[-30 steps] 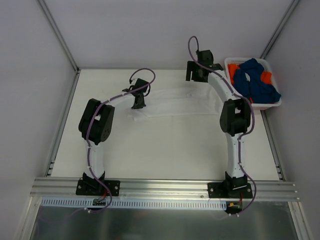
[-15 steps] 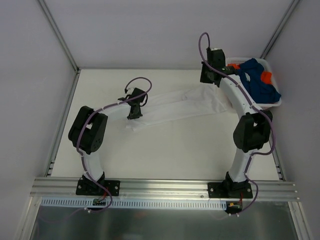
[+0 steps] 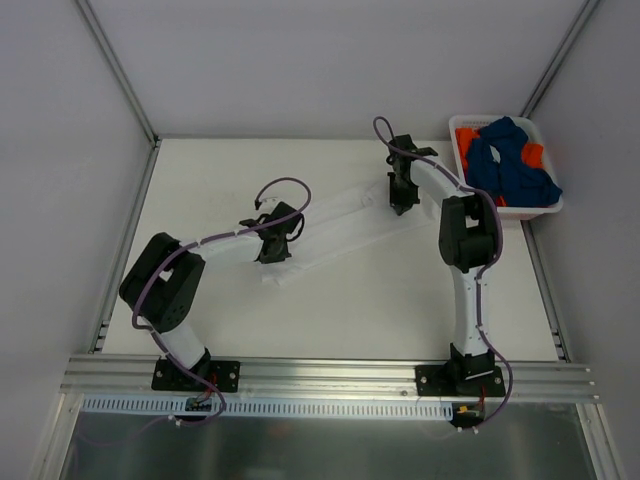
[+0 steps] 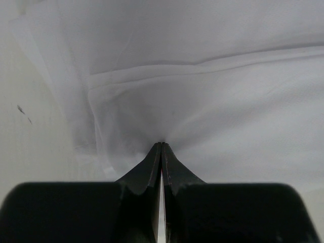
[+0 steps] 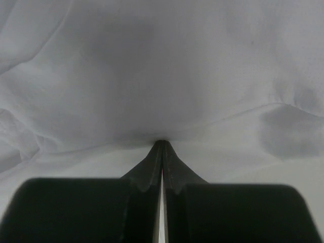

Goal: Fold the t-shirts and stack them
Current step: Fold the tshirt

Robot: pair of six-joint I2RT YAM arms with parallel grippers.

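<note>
The white t-shirt (image 3: 340, 222) stretches as a long band over the pale worktop (image 3: 330, 310), its long axis slanting toward the basket (image 3: 520, 209). The left end effector (image 4: 162, 147) is clamped on the end far from the basket, the right end effector (image 5: 162, 143) on the near end. Grey walls (image 3: 300, 60) enclose the worktop.

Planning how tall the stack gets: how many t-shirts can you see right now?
3: a white t-shirt stretched across the table, and a dark blue t-shirt and an orange t-shirt heaped in the basket. More may be hidden in that heap.
</note>
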